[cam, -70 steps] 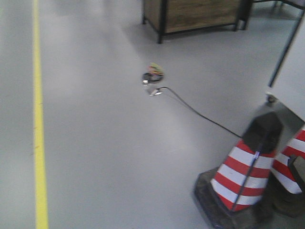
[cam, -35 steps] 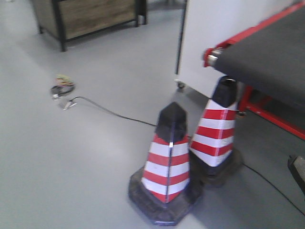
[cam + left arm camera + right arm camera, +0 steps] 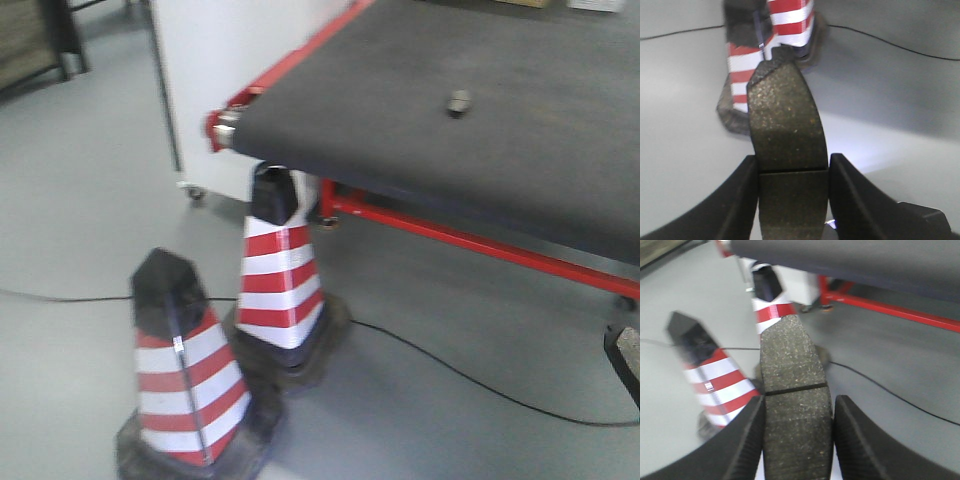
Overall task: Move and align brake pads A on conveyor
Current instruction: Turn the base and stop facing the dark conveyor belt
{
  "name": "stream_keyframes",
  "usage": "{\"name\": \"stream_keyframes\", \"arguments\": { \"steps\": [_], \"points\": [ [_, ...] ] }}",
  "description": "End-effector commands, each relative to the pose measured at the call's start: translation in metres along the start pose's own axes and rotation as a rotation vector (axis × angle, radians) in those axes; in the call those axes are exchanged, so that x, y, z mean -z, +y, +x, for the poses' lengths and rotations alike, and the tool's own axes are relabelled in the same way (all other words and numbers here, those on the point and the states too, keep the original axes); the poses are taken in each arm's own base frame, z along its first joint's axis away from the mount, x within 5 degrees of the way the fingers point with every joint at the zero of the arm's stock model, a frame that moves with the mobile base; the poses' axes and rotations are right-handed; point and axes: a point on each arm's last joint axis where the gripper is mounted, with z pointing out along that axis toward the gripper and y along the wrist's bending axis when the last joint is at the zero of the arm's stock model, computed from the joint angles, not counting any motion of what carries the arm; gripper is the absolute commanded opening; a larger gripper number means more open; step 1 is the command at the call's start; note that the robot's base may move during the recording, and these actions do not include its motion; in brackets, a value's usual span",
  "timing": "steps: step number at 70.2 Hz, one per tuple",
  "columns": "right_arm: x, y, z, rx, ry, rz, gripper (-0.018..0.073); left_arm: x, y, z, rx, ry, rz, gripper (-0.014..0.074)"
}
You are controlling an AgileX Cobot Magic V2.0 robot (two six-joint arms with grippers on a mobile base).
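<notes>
Pinched narrow in the left jaws by its two long edges: one brake pad (image 3: 787,150), friction face toward the wrist camera, groove level with the jaw tips, upper half jutting free. Same grip on the other side: right jaws closed on a second brake pad (image 3: 792,400), again clamped just below the groove. Probably carried this way to leave the curved upper end free for laying flat on the belt and nudging into line, though only a guess. Hangs over the grey floor (image 3: 420,330) in both cases, not over the conveyor (image 3: 480,170), with two striped cones (image 3: 280,275) and a black cable (image 3: 455,375) below. Conveyor up and to the right in the front view, dark belt on a red frame (image 3: 450,238), near but not yet under either pad. Resting on the belt, well in from the roller end: a small dark lump (image 3: 458,102), possibly another pad, too small and blurred to call. Nowhere visible: the far end of the belt, the arms themselves. Cut off at the bottom of both wrist views: lower ends of the pads and the jaw roots, so depth of grip impossible to judge. Backing side of each pad hidden too.
</notes>
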Motion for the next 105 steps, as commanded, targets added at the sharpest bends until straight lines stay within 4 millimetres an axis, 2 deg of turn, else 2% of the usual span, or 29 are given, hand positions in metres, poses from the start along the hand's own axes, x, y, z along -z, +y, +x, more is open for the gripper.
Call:
{"name": "stream_keyframes", "arguments": {
  "steps": [1,105],
  "points": [
    [0.0045,0.0036,-0.0154,0.022,-0.107,-0.028,0.0039,0.006,-0.0023,-0.0121,0.007,-0.088,0.019,-0.0006],
    [0.0045,0.0036,-0.0154,0.022,-0.107,-0.028,0.0039,0.006,-0.0023,-0.0121,0.007,-0.088,0.019,-0.0006]
  ]
}}
